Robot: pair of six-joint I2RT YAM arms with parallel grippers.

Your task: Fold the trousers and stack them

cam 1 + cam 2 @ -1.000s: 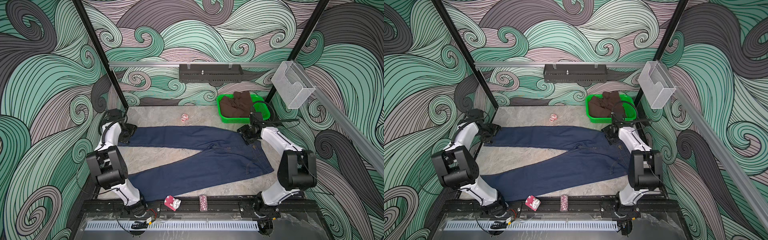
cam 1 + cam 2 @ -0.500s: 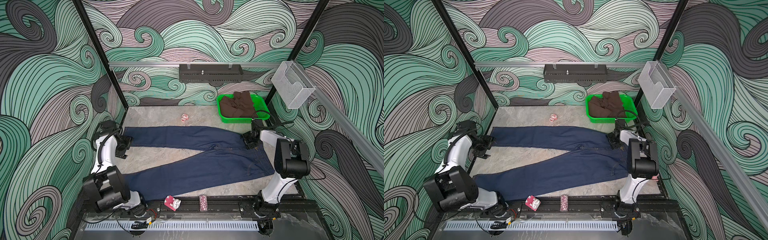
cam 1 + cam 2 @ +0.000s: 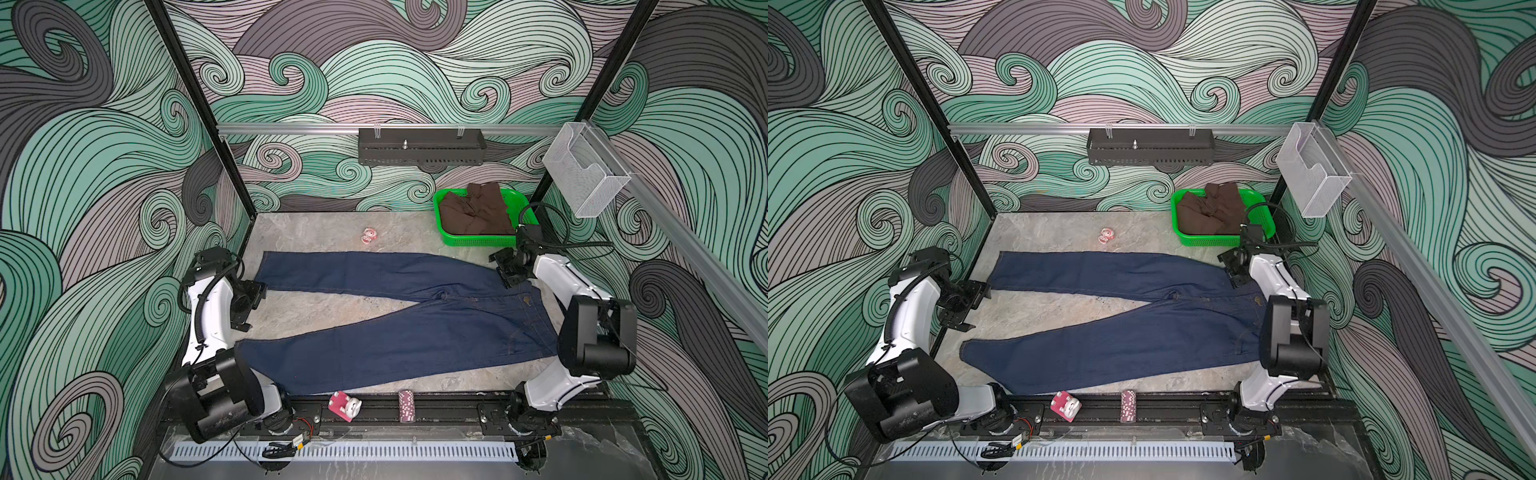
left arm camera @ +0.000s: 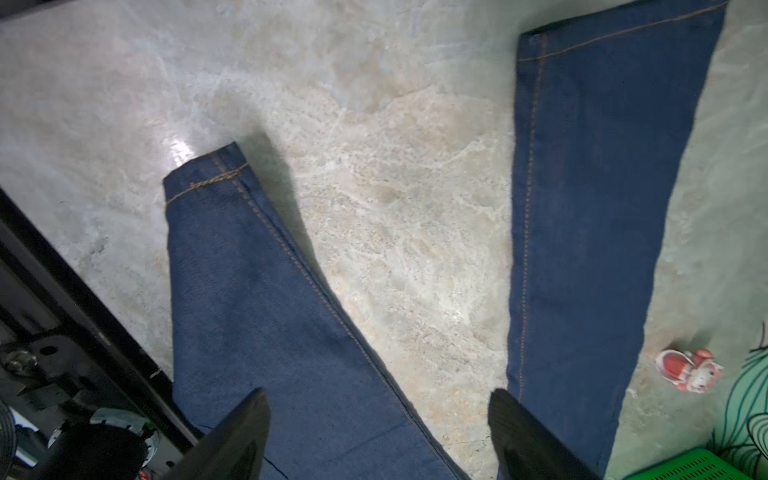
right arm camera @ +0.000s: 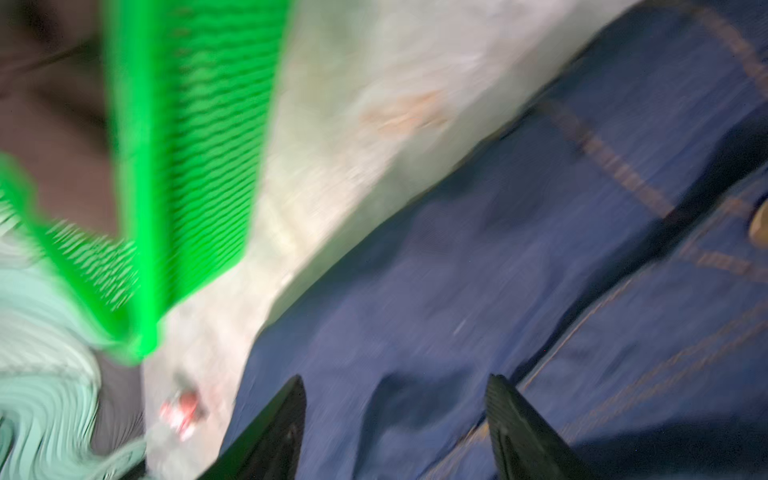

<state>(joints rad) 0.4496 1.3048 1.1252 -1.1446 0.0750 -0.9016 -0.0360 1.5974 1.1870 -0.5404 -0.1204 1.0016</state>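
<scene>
The left hand (image 3: 248,300) hovers beside the far leg's hem, fingers apart and empty. The right hand (image 3: 508,271), also apart and empty, hovers over the waistband's far corner. The jeans (image 3: 395,336) lie flat on the table (image 3: 316,309), with bare table between the splayed legs.

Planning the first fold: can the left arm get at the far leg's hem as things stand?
Probably yes. The left gripper hangs open just beside that hem of the trousers, with only bare tabletop between them.
</scene>
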